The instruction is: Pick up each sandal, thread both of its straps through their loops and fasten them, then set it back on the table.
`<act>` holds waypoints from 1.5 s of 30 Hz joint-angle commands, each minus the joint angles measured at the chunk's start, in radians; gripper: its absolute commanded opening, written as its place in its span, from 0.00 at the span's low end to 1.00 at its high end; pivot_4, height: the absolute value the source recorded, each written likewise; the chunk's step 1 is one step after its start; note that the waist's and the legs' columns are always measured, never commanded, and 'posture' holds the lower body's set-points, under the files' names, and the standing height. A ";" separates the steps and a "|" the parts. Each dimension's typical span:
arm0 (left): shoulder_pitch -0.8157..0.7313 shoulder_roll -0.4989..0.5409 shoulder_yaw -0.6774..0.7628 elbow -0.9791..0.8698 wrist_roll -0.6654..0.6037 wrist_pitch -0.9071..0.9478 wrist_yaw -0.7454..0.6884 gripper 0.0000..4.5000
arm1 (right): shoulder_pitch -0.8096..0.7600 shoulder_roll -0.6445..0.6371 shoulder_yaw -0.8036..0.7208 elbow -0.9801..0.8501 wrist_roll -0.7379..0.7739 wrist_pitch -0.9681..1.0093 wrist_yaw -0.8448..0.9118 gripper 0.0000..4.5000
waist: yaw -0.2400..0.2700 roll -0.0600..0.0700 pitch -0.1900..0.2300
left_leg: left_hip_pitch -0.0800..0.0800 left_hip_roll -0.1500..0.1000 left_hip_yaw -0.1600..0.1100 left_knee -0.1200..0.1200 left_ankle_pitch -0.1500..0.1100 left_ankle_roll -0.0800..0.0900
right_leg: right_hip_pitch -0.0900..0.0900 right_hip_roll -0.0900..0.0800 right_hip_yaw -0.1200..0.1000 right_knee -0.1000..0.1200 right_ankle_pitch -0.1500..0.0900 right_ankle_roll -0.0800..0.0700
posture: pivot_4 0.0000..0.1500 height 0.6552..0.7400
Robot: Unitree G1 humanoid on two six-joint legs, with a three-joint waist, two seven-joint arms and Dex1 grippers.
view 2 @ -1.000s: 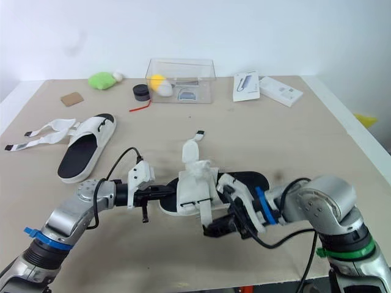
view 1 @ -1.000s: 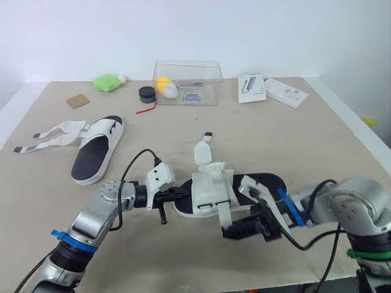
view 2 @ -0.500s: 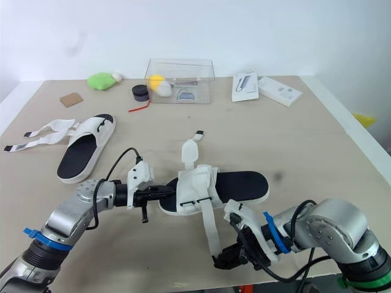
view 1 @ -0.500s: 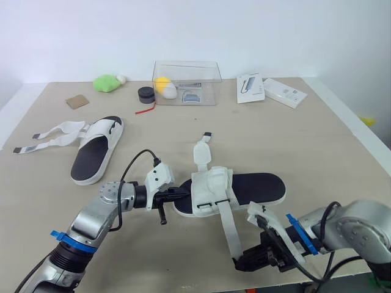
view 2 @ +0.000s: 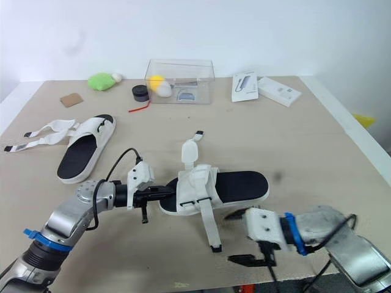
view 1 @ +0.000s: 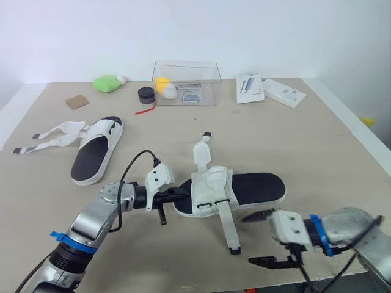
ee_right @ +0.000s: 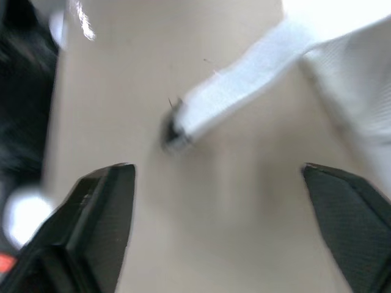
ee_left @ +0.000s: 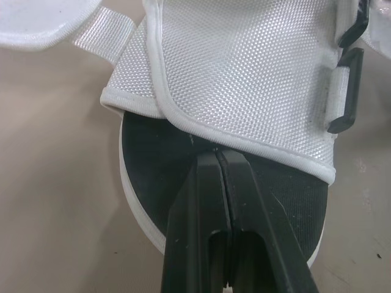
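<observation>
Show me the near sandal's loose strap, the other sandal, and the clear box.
Loose white strap of the near black-and-white sandal [view 1: 228, 227]: left eye view, mid-length.
Second black-and-white sandal [view 1: 91, 155]: left eye view, black footbed.
Clear plastic box [view 1: 211, 91]: left eye view, front wall.

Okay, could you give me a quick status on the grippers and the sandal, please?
Left gripper shut at near sandal toe. Right gripper open, clear of loose strap. Far strap also unfastened.

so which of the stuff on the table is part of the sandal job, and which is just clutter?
Job: near sandal; far sandal, straps splayed loose.
Lying about: clear box, green plush, black puck, brown card, two white packets.
</observation>
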 commanded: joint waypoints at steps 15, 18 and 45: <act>0.025 -0.008 -0.037 0.011 0.008 0.024 -0.009 0.00 | -0.349 0.199 0.059 0.536 -0.492 -1.368 -0.238 1.00 | 0.001 0.000 0.000 | 0.014 0.000 0.001 -0.005 0.000 0.000 | 0.013 -0.002 0.003 0.000 -0.002 -0.001 | 1.00 1.00; 0.026 -0.008 -0.037 0.009 0.008 0.027 -0.008 0.00 | -0.359 0.243 0.050 0.545 -0.573 -1.384 -0.288 1.00 | 0.001 -0.001 0.000 | 0.015 0.000 0.002 -0.005 0.000 0.000 | 0.013 -0.003 0.003 0.000 -0.002 -0.001 | 1.00 1.00; 0.010 -0.004 -0.028 0.028 0.015 0.028 -0.018 0.00 | -0.431 -0.048 0.478 0.209 -0.069 -0.828 -0.421 0.00 | -0.001 -0.005 -0.004 | 0.034 -0.001 0.002 -0.016 -0.001 -0.001 | 0.026 -0.005 0.006 0.000 -0.009 -0.005 | 1.00 1.00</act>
